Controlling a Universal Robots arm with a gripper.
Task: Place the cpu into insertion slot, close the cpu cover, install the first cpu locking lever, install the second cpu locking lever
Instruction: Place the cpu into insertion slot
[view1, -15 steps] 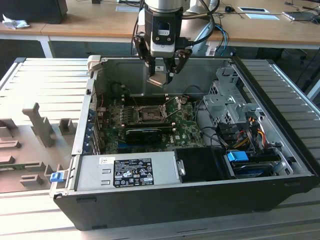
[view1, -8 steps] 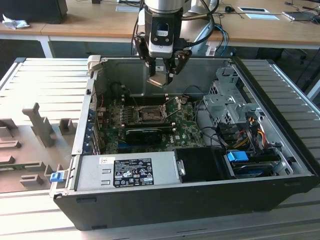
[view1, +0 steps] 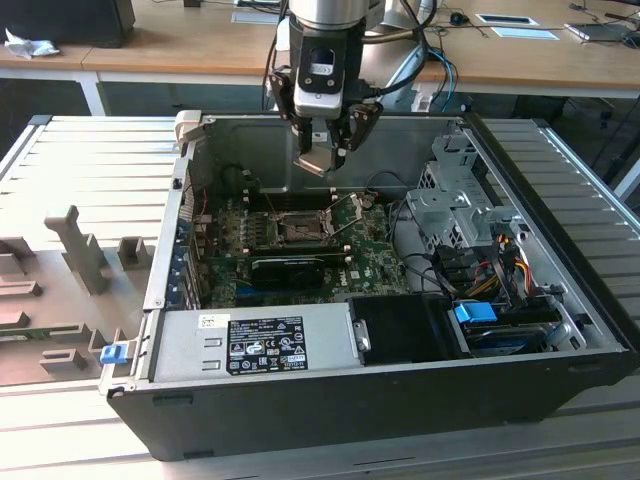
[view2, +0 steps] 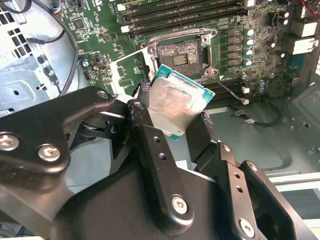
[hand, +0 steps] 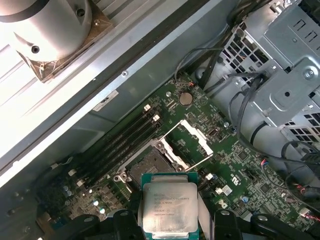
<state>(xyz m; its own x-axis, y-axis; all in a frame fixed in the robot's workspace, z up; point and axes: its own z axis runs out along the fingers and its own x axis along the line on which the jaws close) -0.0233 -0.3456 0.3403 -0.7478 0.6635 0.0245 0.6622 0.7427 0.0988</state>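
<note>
Cpu (hand: 169, 210) pinched flat between the fingers of my gripper (view1: 326, 150).
It hangs above the insertion slot (hand: 150, 165), apart from it (socket bare, cpu cover (hand: 200, 137) raised beside it), toward the far side of the computer case (view1: 350, 400).

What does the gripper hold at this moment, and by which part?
The cpu, gripped by two opposite side edges between the fingers; its far end sticks out free.
</note>
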